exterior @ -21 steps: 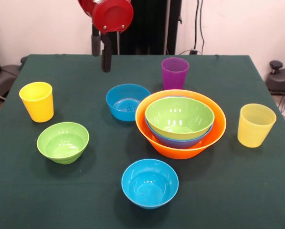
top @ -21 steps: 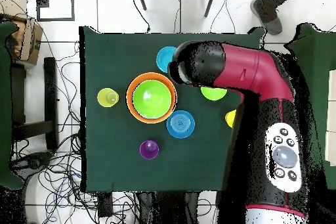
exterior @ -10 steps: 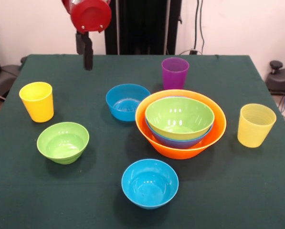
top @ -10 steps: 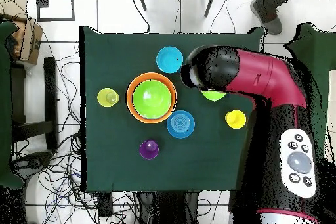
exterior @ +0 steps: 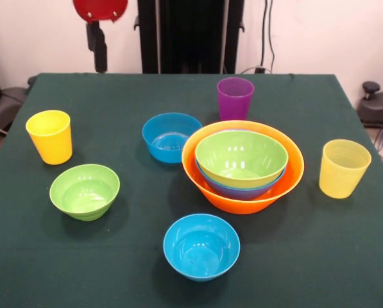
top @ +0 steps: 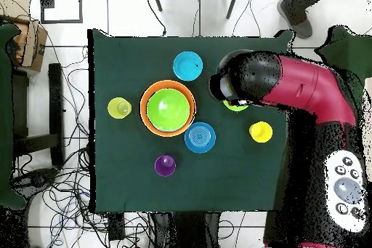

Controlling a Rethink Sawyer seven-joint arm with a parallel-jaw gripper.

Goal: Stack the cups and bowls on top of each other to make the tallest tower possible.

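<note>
The tower is an orange bowl [exterior: 242,204] holding a large blue bowl [exterior: 238,190] with a medium green bowl [exterior: 241,157] nested on top. Around it stand a small blue bowl [exterior: 172,136], a second small blue bowl [exterior: 201,246], a small green bowl [exterior: 85,191], an opaque yellow cup [exterior: 50,136], a ribbed pale yellow cup [exterior: 343,168] and a purple cup [exterior: 235,97]. My gripper [exterior: 99,56] hangs high over the small green bowl, holding nothing. In the overhead view my arm [top: 290,89] covers most of the small green bowl [top: 236,106].
The dark green table [exterior: 306,256] carries only these cups and bowls. Cables and a box [top: 29,41] lie on the floor beside the table. A person's foot [top: 296,9] shows beyond the table's far edge in the overhead view.
My arm has swung away from the small blue bowl towards the small green bowl. The yellow cup is now uncovered in the overhead view. No cup or bowl has moved.
</note>
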